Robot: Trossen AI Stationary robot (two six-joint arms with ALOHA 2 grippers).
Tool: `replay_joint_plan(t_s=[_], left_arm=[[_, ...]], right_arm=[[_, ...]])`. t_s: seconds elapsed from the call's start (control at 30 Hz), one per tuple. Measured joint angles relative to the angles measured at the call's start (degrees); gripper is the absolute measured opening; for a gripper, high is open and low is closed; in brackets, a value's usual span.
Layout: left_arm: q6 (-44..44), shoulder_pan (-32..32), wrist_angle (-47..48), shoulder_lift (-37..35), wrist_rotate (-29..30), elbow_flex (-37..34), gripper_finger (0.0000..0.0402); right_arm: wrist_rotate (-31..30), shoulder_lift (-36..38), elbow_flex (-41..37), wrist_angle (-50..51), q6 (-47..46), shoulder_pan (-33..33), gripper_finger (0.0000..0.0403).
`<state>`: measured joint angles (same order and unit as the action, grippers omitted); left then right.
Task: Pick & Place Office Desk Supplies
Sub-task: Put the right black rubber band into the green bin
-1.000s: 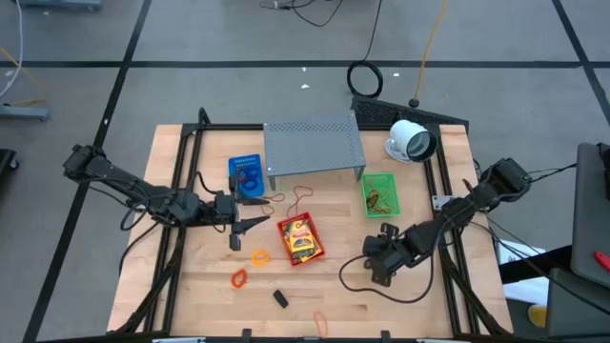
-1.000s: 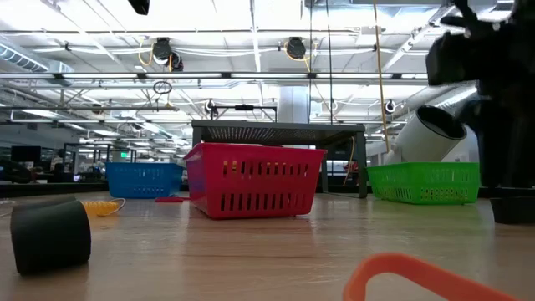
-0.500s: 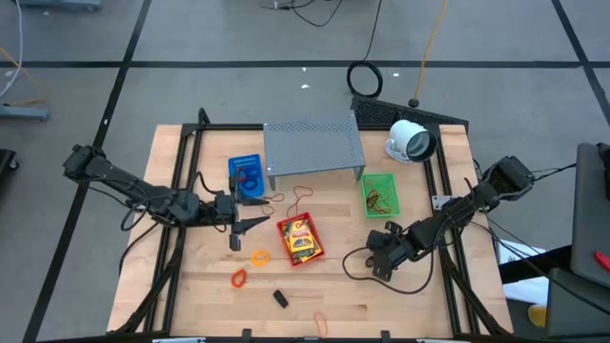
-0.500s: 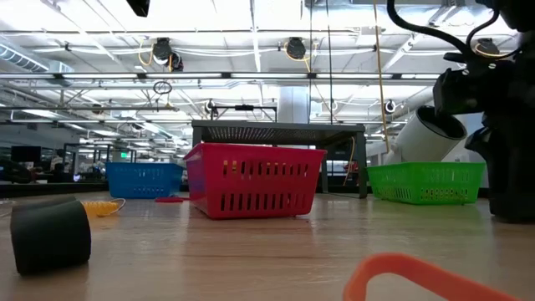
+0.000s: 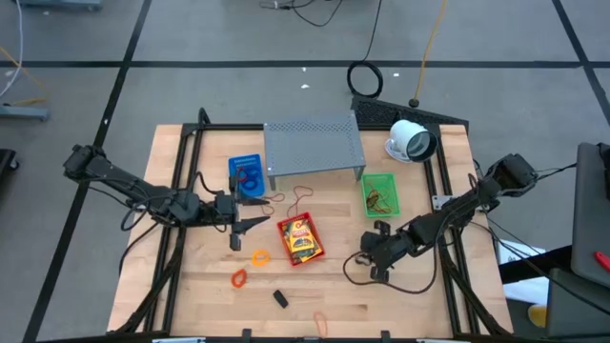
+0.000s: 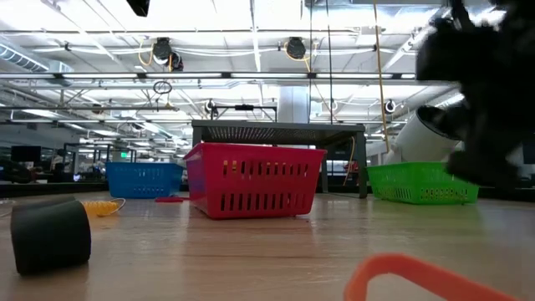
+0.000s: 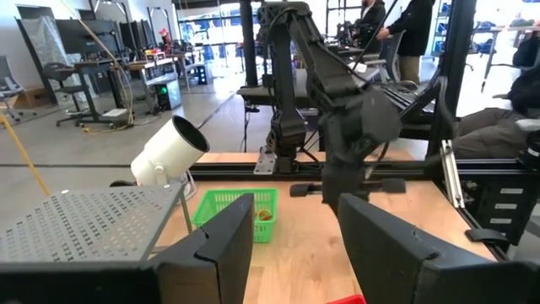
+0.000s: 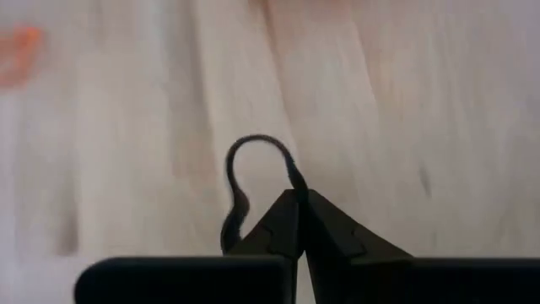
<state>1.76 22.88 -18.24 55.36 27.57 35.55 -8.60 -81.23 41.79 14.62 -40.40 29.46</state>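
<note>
One dark rubber band (image 8: pixel 253 181) is pinched in the right gripper's (image 5: pixel 375 271) closed jaws, low on the desk (image 5: pixel 334 295) near the green bin (image 5: pixel 380 194). Left gripper (image 5: pixel 250 225) waits, jaws apart. Next, lift without slipping.

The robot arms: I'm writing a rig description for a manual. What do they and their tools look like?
Both arms are dark, slim and jointed, with black cables looping along them. The left tool ends in two flat, tapering black fingers. The right tool has matching black fingers coming to a narrow tip. No markings are visible.
</note>
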Motion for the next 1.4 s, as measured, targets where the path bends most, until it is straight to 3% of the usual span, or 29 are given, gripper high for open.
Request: replay_joint_plan(t_s=[0.27, 0.47, 0.6, 0.77, 0.9, 1.2, 1.3, 1.4], left_arm=[[-0.03, -0.97, -1.0, 0.01, 0.01, 0.0, 0.0184], [1.15, -1.98, -3.3, 0.44, -0.52, 0.02, 0.0184], [-1.99, -2.42, -4.2, 1.17, -0.84, 0.02, 0.0184], [-3.82, -3.08, -7.34, 3.97, -6.49, 0.02, 0.0184], [-3.82, -3.36, -13.36, 7.52, -11.53, 0.02, 0.0184], [-3.2, -3.75, -20.89, 13.83, -12.17, 0.55, 0.0184], [-3.86, -3.79, -20.94, 13.96, -12.09, 0.68, 0.0184], [-3.89, -3.75, -20.44, 14.03, -12.11, 0.72, 0.0184]], right_arm=[[-6.3, 3.47, 6.03, -5.94, 19.47, -1.9, 0.0002], [-9.49, 4.17, 6.44, -29.42, 44.98, -3.25, 0.0001], [-9.4, 4.18, 6.44, -43.15, 56.42, -4.08, 0.0001], [-9.91, 4.17, 6.44, -46.9, 57.11, -5.13, 0.0001], [-14.65, 4.17, 5.31, -46.77, 54.84, -5.86, 0.0], [-19.7, 4.14, 3.57, -47.89, 51.55, -8.46, 0.0], [-33.05, 4.15, 3.57, -45.77, 51.17, -7.93, 0.0], [-55.67, 4.13, 3.51, -41.35, 51.48, -6.28, 0.0]])
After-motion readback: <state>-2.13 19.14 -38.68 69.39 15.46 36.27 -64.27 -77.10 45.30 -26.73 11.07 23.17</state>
